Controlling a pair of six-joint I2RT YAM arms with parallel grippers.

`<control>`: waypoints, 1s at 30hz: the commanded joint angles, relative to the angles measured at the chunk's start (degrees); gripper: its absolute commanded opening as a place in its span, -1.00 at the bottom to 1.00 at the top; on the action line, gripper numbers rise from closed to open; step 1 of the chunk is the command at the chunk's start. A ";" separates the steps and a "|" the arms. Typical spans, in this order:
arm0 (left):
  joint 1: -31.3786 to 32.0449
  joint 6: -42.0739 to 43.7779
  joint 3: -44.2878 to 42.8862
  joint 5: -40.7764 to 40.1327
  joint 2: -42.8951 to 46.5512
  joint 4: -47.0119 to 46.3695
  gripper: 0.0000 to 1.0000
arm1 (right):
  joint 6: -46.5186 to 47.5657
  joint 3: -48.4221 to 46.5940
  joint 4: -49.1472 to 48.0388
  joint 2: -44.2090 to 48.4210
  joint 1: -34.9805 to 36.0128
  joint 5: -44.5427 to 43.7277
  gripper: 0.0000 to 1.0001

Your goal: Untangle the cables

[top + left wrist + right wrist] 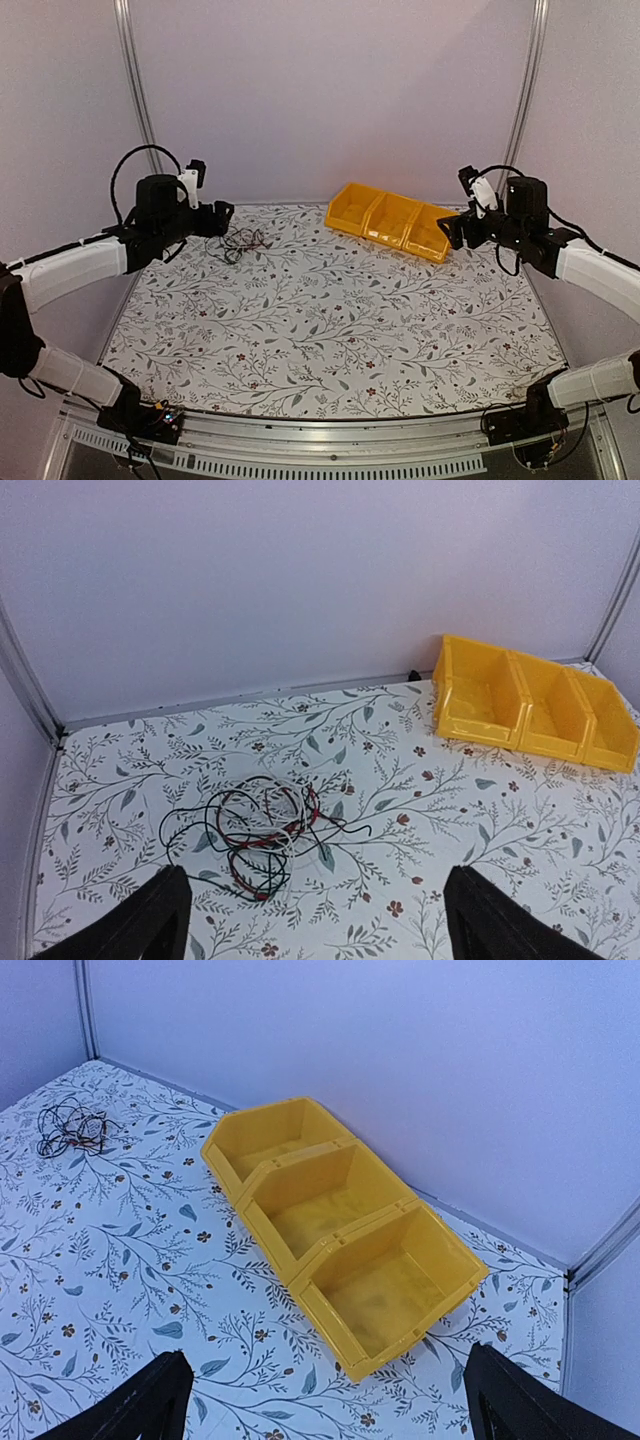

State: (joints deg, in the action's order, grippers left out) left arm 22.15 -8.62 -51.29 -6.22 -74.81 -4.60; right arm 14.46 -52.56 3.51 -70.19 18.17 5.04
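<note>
See the cables (262,838) in a little heap on the table (450,830), just ahead of the left gripper (315,932), spread wide and empty. Far from the right gripper (330,1410), spread wide too, by the yellow bins (305,1157).

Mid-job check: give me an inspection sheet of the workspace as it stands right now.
Surface: floral-patterned table, flat.
Job's things: cables, black, red and white, one tangle at the far left, untouched.
Clutter: yellow three-compartment bin at the far edge, empty.
Grippers: left gripper open, near the tangle, not touching; right gripper open beside the bin; both hold nothing.
Cables: black arm wiring loops above the left arm.
Surroundings: plain walls, metal frame posts.
</note>
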 commanded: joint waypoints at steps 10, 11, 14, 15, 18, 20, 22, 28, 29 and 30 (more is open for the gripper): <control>-6.53 -10.01 -15.04 -9.64 -19.82 13.88 0.83 | 8.92 9.25 -4.05 2.90 -0.54 12.53 0.98; -6.99 -10.35 -16.43 -9.64 -21.63 13.92 0.84 | 9.27 9.29 -4.04 2.80 -0.53 12.48 0.98; -7.49 -10.59 -21.84 -11.61 -28.50 14.79 0.87 | 10.40 9.61 -3.65 2.41 -0.53 11.80 0.98; -7.56 -10.55 -23.58 -12.15 -30.62 14.96 0.88 | 10.97 9.79 -3.52 2.35 -0.53 11.77 0.98; -7.93 -11.04 -28.60 -12.46 -36.73 15.52 0.92 | 12.05 9.84 -3.51 1.72 -0.51 11.60 0.97; -8.33 -11.15 -32.25 -11.60 -40.26 15.69 0.92 | 12.17 9.77 -3.51 1.41 -0.53 11.80 0.97; -8.69 -11.64 -34.55 -11.39 -42.95 15.99 0.85 | 12.25 9.75 -3.51 0.80 -0.54 12.06 0.97; -9.38 -11.87 -35.08 -11.72 -43.57 17.69 0.66 | 13.02 9.58 -2.03 -0.16 -0.51 11.58 0.97; -9.52 -10.96 -33.93 -11.79 -42.44 17.37 0.66 | 13.17 9.64 -1.97 -0.20 -0.56 11.64 0.98; -9.76 -9.79 -32.59 -11.58 -41.00 16.82 0.65 | 13.26 9.66 -1.87 -0.21 -0.56 11.67 0.97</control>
State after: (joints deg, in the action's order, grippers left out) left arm 13.50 -20.21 -85.82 -17.43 -119.85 12.16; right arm 26.74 -42.87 0.34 -69.84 17.82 16.23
